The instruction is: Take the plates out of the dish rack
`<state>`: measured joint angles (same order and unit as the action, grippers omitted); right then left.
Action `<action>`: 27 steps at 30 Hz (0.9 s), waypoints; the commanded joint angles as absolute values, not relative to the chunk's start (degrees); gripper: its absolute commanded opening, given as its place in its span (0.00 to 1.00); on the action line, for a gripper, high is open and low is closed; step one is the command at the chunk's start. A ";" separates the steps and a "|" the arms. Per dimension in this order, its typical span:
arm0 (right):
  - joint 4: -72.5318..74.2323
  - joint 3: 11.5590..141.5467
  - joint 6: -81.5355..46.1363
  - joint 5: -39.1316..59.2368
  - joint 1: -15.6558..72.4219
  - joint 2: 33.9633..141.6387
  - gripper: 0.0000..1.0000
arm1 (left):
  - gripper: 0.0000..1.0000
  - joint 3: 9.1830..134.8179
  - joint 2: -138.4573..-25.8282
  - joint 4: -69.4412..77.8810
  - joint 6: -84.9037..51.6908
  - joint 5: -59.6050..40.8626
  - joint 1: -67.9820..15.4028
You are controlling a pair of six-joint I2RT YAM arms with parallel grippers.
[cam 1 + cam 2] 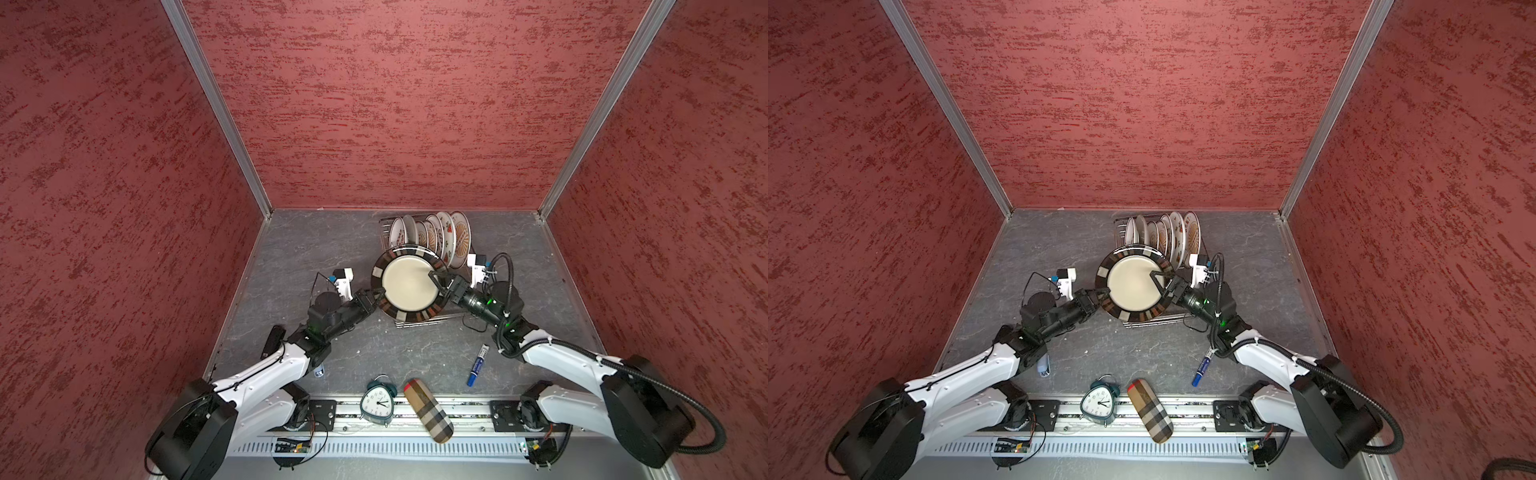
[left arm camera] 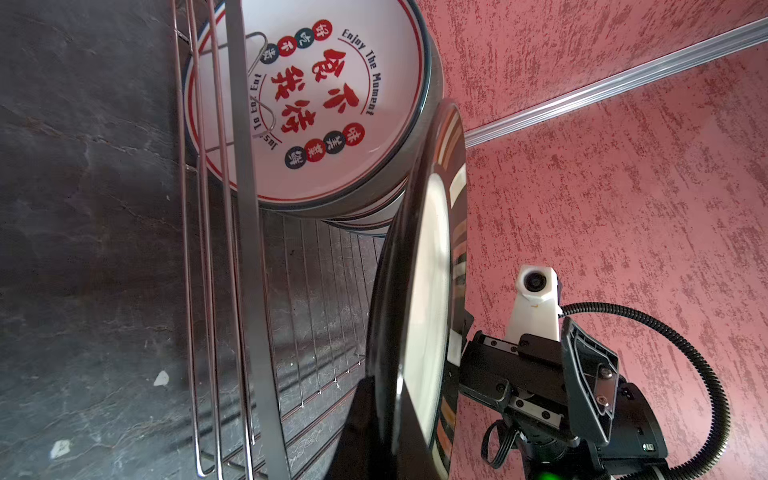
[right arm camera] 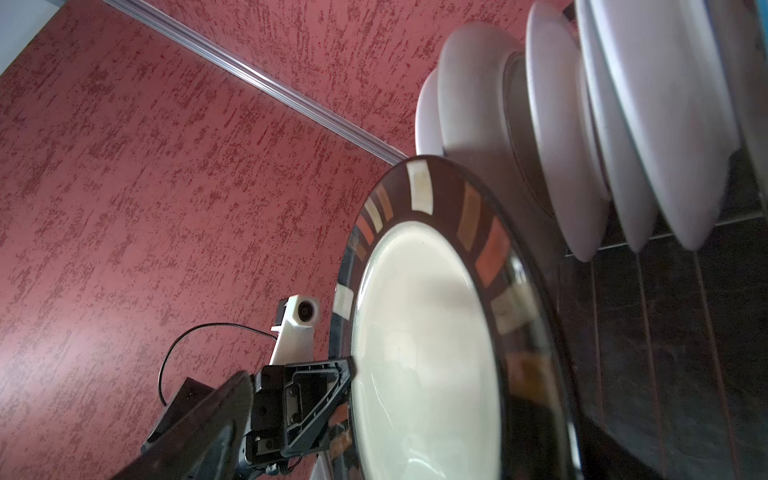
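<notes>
Red walls (image 1: 374, 104) enclose a grey tabletop (image 1: 316, 249). Seven plates (image 1: 444, 235) stand upright in the single dish rack (image 1: 419, 322). An eighth, the dark striped-rim plate (image 1: 409, 286), hangs above its front, its rim pinched by the left gripper (image 1: 376, 297). The right gripper (image 1: 439, 286) gapes wide at the opposite rim.

Your left gripper (image 1: 1101, 296) pinches the striped-rim plate (image 1: 1133, 286) at its nine o'clock edge. At three o'clock, the right gripper (image 1: 1158, 286) straddles the rim with its fingers (image 1: 1155, 275) spread. At twelve o'clock, the other plates (image 1: 1191, 239) stand in the dish rack (image 1: 1119, 227).
</notes>
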<state>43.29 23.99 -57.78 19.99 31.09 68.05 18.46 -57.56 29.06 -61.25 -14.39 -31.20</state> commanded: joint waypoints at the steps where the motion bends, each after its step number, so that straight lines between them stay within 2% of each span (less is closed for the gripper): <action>1: 49.50 25.59 -55.85 21.52 31.38 67.26 0.99 | 0.00 18.68 -53.50 34.96 -62.38 -15.47 -29.30; 18: 48.51 23.20 -52.32 17.63 31.38 62.94 0.99 | 0.00 15.63 -43.84 29.08 -64.33 -19.84 -17.91; 23: 42.98 25.03 -46.25 16.44 32.07 61.92 0.99 | 0.00 15.51 -41.42 25.77 -64.42 -20.55 -14.69; 27: 36.15 28.68 -36.62 13.18 35.97 62.30 0.98 | 0.00 15.71 -40.58 24.24 -64.86 -21.45 -11.15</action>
<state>40.42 25.19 -45.30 16.27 33.54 62.72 14.13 -42.65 17.76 -63.59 -19.53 -13.28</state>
